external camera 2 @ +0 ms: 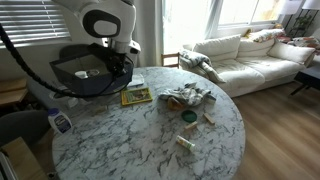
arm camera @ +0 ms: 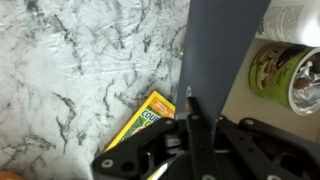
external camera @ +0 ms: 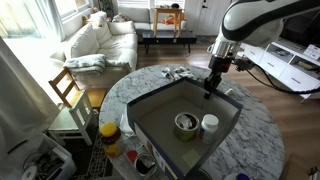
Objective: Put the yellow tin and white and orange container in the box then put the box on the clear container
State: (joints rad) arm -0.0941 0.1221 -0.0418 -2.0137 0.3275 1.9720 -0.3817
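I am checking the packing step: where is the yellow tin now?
In an exterior view the yellow tin sits on the floor of the dark grey box, close beside the white tub, on its left in that picture.

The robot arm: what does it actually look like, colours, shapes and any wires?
The robot arm is built from smooth, rounded white segments with dark bands at the joints. In an exterior view a black cable loops beside it. Its gripper is black, with angular linkages and two narrow fingers that show best in the wrist view. No markings are legible.
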